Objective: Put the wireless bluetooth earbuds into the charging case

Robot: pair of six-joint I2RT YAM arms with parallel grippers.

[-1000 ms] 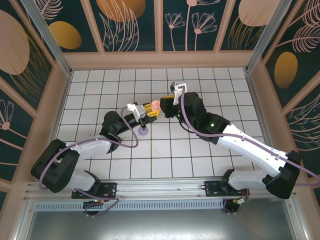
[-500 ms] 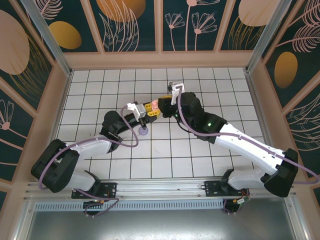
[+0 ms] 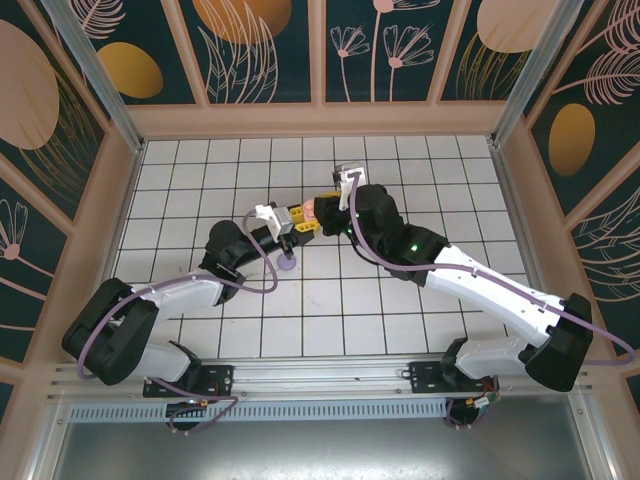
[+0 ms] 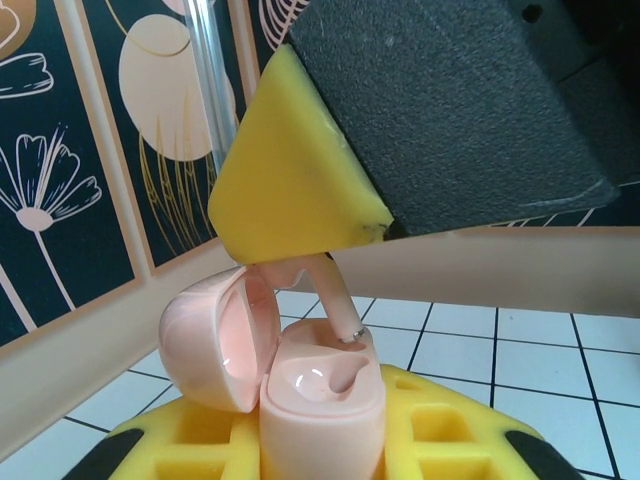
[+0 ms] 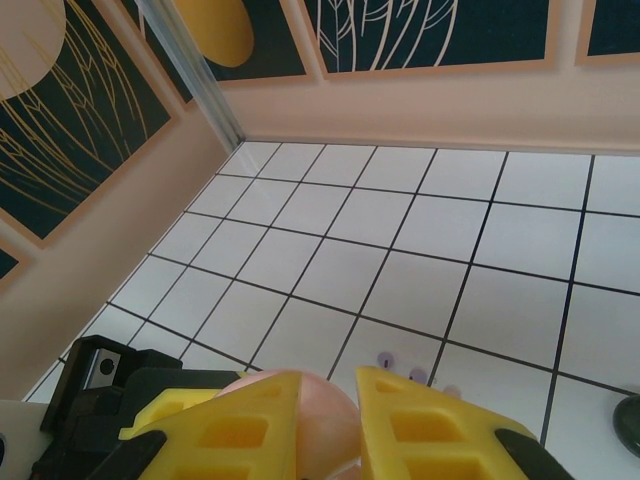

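A pale pink charging case (image 4: 322, 395) stands upright with its lid (image 4: 215, 335) swung open to the left. My left gripper (image 4: 320, 440) is shut on its base. A pale pink earbud (image 4: 338, 298) hangs stem-down, its tip touching the rim of the case's right well. It hangs from my right gripper's yellow fingers (image 4: 290, 170), which are shut on it. From above, the left gripper (image 3: 303, 217) and right gripper (image 3: 335, 200) meet over the case (image 3: 311, 210). In the right wrist view, a pink dome (image 5: 325, 415) shows between the right gripper (image 5: 330, 385) fingers.
Tiny lilac-grey earbuds (image 5: 418, 376) lie on a white tile beyond the right fingers. A small lilac round thing (image 3: 288, 263) sits on the table just in front of the left wrist. A dark object (image 5: 630, 420) is at the right edge. Walls enclose the tiled floor.
The right arm has shifted a little to the left, closer over the case. The left arm and the case have stayed still.
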